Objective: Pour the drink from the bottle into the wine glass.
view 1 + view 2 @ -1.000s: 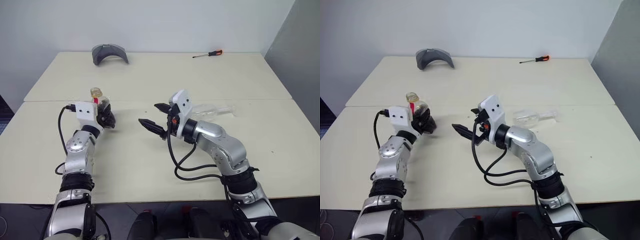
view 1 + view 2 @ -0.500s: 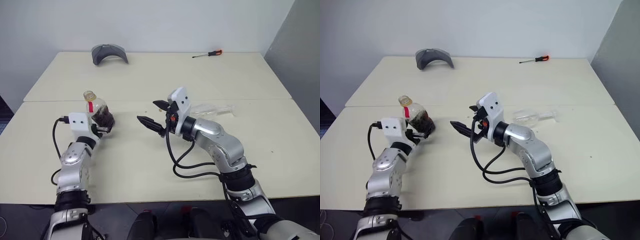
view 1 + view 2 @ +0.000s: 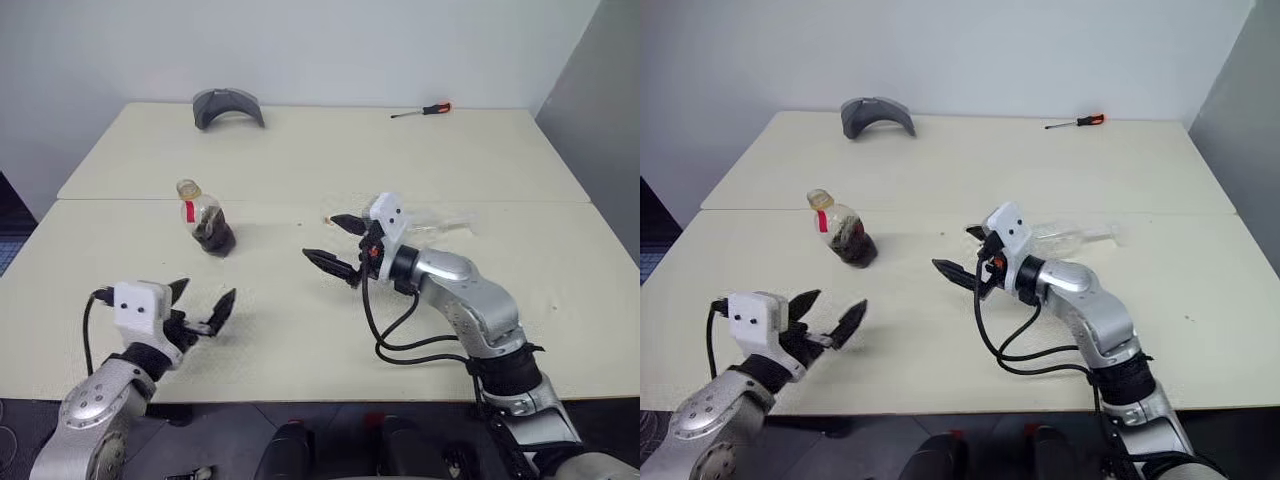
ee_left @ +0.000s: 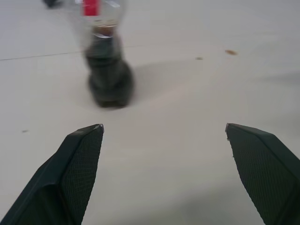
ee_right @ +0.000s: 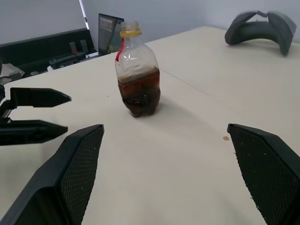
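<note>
Bottle (image 3: 205,222) stands upright and alone on the table (image 3: 300,150), and both my grippers are empty.

From my head camera I see the bottle at about 10 o'clock from the table middle, with the dark drink (image 5: 139,92) filling its lower part and a red band at the neck. My left gripper (image 3: 198,309) is near the front edge, at about 6 o'clock from the bottle and well apart from it; its two black fingers are spread wide and hold nothing. My right gripper (image 3: 338,245) is at 3 o'clock from the bottle, pointing toward it, its fingers also spread wide around nothing. The wine glass (image 3: 435,222) lies on its side just behind my right wrist. A grey curved object (image 3: 228,106) is at about 11 o'clock near the far edge, and a screwdriver (image 3: 421,110) at about 1 o'clock.
</note>
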Available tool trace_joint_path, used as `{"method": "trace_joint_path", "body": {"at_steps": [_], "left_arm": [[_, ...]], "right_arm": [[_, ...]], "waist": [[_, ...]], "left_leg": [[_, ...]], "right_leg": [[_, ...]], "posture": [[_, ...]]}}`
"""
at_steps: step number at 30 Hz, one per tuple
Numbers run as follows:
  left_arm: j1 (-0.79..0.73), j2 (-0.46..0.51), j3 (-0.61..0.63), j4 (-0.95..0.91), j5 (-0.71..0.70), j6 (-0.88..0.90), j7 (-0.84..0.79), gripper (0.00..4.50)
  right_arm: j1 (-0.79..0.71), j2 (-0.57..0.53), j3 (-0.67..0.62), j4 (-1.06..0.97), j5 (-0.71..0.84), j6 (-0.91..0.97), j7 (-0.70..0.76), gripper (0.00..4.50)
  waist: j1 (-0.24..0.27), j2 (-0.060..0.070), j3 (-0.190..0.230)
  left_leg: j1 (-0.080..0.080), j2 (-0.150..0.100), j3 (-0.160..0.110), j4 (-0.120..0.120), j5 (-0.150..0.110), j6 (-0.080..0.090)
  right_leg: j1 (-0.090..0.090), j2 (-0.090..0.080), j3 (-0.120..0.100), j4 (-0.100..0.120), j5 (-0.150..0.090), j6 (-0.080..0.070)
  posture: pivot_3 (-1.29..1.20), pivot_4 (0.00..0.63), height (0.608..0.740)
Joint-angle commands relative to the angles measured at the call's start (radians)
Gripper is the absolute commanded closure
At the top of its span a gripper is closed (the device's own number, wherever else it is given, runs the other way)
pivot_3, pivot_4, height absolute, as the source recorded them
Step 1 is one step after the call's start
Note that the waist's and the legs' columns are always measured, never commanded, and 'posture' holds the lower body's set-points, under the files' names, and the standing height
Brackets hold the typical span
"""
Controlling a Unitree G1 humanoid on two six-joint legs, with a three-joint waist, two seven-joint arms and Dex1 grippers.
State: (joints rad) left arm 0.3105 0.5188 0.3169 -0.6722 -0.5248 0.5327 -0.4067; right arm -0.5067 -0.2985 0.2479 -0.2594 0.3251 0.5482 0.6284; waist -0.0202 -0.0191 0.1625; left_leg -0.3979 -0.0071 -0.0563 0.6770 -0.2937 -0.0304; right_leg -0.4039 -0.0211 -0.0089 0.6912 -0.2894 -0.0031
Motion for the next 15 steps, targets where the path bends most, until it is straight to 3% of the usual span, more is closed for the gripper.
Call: {"method": "trace_joint_path", "body": {"at_steps": [1,8,15], "left_arm": [[0.010,0.093,-0.068,-0.141,-0.141,0.022,-0.196,0.03],[-0.150,0.216,-0.168,-0.022,-0.144,-0.032,-0.436,0.03],[-0.419,0.196,-0.290,0.192,-0.079,-0.086,-0.543,0.03]], "right_arm": [[0.087,-0.233,-0.046,0.023,-0.181,-0.329,0.103,0.00],[0.100,-0.436,-0.118,0.214,-0.323,-0.630,0.116,0.00],[-0.010,-0.476,-0.098,0.445,-0.542,-0.806,-0.026,0.00]], "waist": [[0.015,0.001,0.000],[-0.006,0.002,0.001],[-0.010,0.002,0.001]], "left_leg": [[0.000,-0.001,0.000,0.000,0.000,0.000],[0.006,0.002,0.005,-0.003,0.000,0.000],[0.007,0.002,0.006,-0.003,0.000,0.000]], "right_leg": [[0.001,0.000,0.000,-0.001,0.000,0.000],[0.003,0.003,0.002,0.001,-0.002,-0.003],[0.005,0.003,0.003,0.000,-0.002,-0.003]], "posture": [[0.00,0.150,0.740],[0.00,0.150,0.740],[0.00,0.150,0.740]]}}
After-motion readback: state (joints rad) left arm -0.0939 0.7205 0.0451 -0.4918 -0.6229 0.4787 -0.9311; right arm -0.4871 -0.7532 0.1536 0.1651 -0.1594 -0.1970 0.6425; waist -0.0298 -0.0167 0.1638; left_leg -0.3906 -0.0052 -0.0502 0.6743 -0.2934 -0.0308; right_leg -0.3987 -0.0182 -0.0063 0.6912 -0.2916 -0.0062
